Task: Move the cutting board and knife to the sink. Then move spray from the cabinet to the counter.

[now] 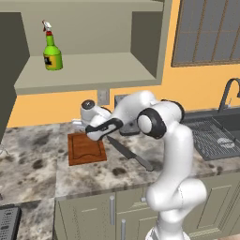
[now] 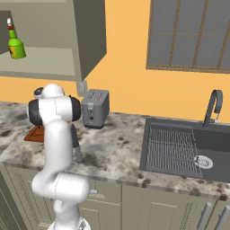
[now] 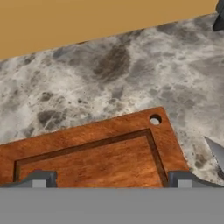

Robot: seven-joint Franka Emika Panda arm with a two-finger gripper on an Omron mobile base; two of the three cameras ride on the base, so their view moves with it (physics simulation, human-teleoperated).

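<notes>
Hand (image 3: 111, 180): fully open, empty, poised above cutting board (image 3: 94, 155); fingertips (image 3: 41, 179) above board near bottom of hand view; board flat on worktop (image 1: 42, 164), centre-left of left base view; knife (image 1: 129, 153) just right of board, blade running diagonally toward lower right.

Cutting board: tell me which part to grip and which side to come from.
Grip the flat reddish-brown wooden cutting board by one edge, coming straight down from above. It lies flat on the speckled stone counter, so only its thin edges offer purchase. The open gripper is already above it. Avoid the side nearest the grey knife, which lies close beside it.
</notes>
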